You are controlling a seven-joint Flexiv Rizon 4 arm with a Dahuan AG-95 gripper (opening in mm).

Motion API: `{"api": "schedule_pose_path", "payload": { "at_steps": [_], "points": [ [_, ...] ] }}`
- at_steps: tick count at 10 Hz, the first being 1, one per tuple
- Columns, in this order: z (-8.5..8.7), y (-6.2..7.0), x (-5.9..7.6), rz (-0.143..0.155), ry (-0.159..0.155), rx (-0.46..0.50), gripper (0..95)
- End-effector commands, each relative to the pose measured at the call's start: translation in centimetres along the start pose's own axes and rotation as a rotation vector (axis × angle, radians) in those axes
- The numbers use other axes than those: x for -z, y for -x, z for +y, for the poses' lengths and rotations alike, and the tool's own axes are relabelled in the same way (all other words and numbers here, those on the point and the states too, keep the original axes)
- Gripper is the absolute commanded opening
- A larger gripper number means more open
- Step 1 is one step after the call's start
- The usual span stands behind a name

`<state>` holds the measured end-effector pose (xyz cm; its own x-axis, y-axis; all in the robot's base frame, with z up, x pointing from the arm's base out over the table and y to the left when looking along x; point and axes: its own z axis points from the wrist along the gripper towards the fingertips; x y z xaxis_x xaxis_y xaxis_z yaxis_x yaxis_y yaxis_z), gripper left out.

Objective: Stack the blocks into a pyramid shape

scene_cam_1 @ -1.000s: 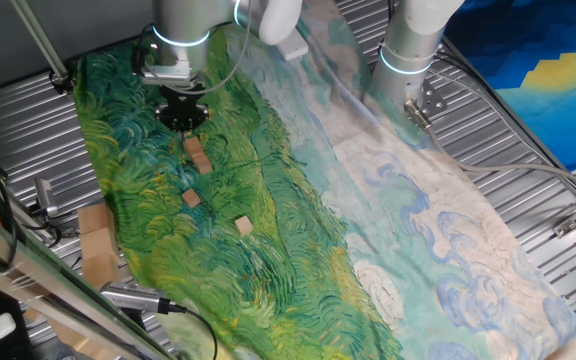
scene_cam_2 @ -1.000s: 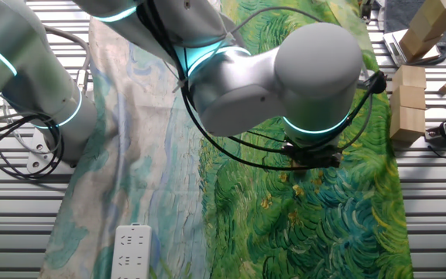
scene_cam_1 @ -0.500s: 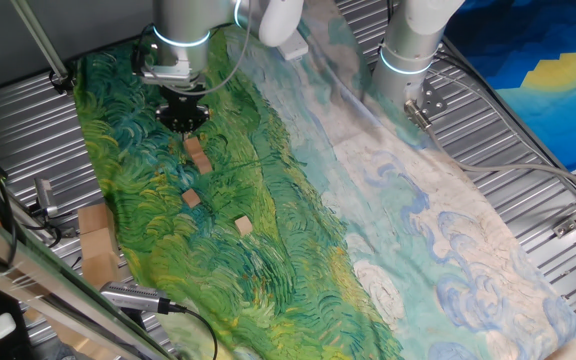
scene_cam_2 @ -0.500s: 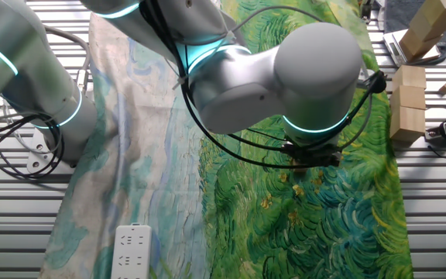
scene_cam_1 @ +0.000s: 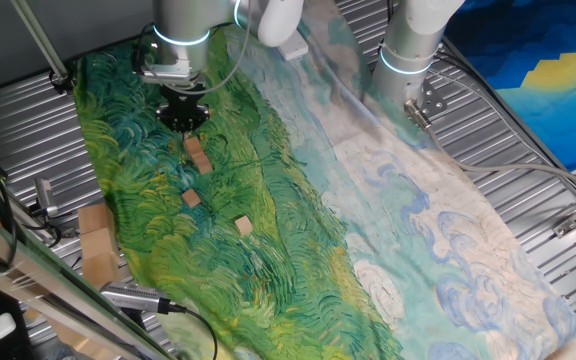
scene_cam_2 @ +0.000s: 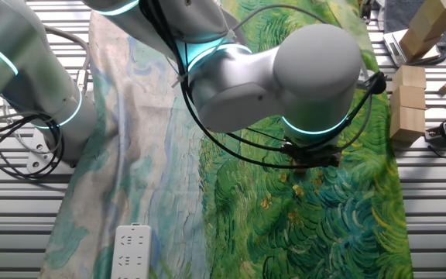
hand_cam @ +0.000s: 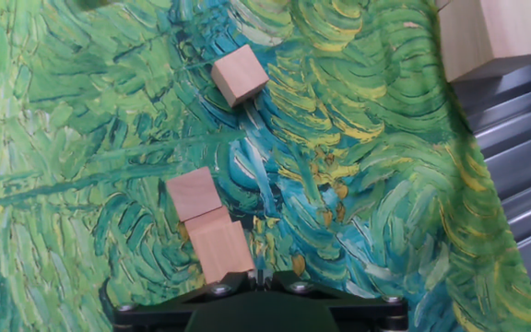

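Note:
Two small light-brown wooden blocks (scene_cam_1: 199, 155) lie touching on the green painted cloth, just in front of my gripper (scene_cam_1: 181, 122). Two more blocks lie apart nearer the camera, one (scene_cam_1: 191, 198) and another (scene_cam_1: 243, 227). In the hand view the cluster of touching blocks (hand_cam: 208, 226) reaches down to my gripper (hand_cam: 259, 275), and I cannot tell whether one rests on the others. A single block (hand_cam: 239, 75) lies further off. The jaws stand together with nothing between them. In the other fixed view the arm hides the blocks, and only the gripper (scene_cam_2: 312, 157) shows.
Larger wooden blocks (scene_cam_2: 408, 105) stand at the cloth's edge, one of them (hand_cam: 496, 37) showing in the hand view. A white power strip (scene_cam_2: 132, 249) lies on the pale end of the cloth.

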<state>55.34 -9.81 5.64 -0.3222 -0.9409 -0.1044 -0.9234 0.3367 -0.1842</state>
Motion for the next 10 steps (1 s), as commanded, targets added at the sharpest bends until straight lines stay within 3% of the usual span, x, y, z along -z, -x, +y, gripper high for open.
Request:
{"api": "schedule_pose_path", "payload": {
  "at_steps": [1, 6, 8, 10],
  "points": [
    [0.1, 0.1, 0.1, -0.002, 0.002, -0.001, 0.0],
    [-0.1, -0.2, 0.3, -0.009, -0.005, 0.051, 0.0],
    [-1.5, -0.8, 1.4, -0.003, -0.008, 0.115, 0.0],
    [-3.1, -1.0, 2.7, -0.01, -0.005, 0.082, 0.0]
  ]
}}
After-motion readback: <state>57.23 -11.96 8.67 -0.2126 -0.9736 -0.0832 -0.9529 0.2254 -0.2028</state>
